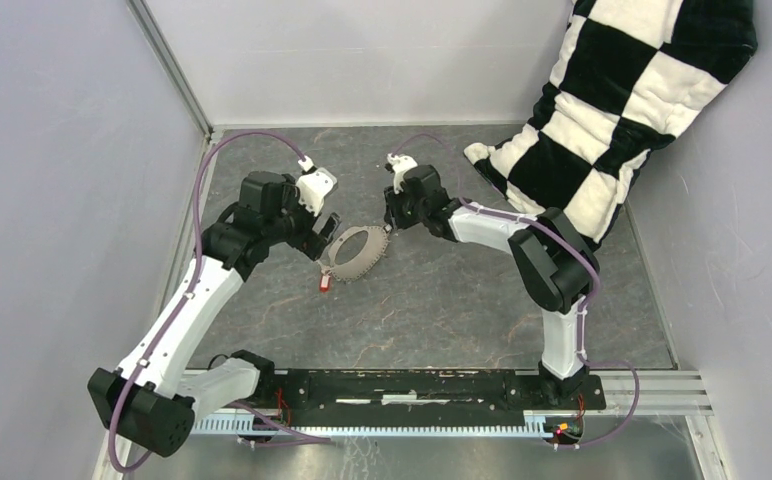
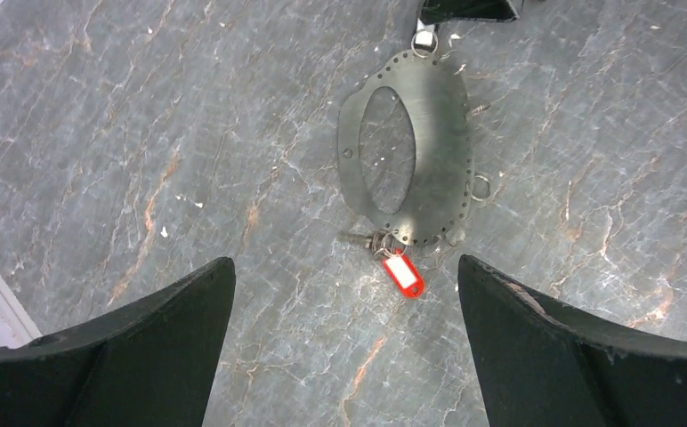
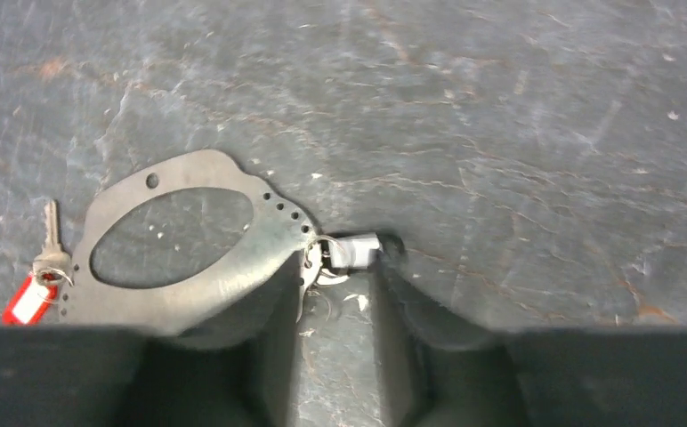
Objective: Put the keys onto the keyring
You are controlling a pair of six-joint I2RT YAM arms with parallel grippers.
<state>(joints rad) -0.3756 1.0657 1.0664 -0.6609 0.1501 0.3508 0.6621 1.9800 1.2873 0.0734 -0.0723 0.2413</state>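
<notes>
- Where the surface point(image 1: 442, 310) runs nearest the arm bases, the red key point(image 2: 402, 273) lies at the keyring's point(image 2: 429, 133) rim, seemingly hooked on. It looks tiny, light and slippery, and its white label shows no writing.
- The keyring lies flat mid-surface: thin, stiff metal, best pinched by its edge.
- The left gripper point(image 1: 324, 232) hovers beside it, jaws wide.
- The right gripper point(image 3: 340, 277) has narrow jaws at the black key point(image 3: 358, 250). I cannot tell whether they grip it.

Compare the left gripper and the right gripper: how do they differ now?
The left gripper stands wide open and holds nothing; the right gripper is nearly closed around a small pale piece. The left is by the keyring's red-tagged end, the right at the opposite end. Both face the keyring.
</notes>
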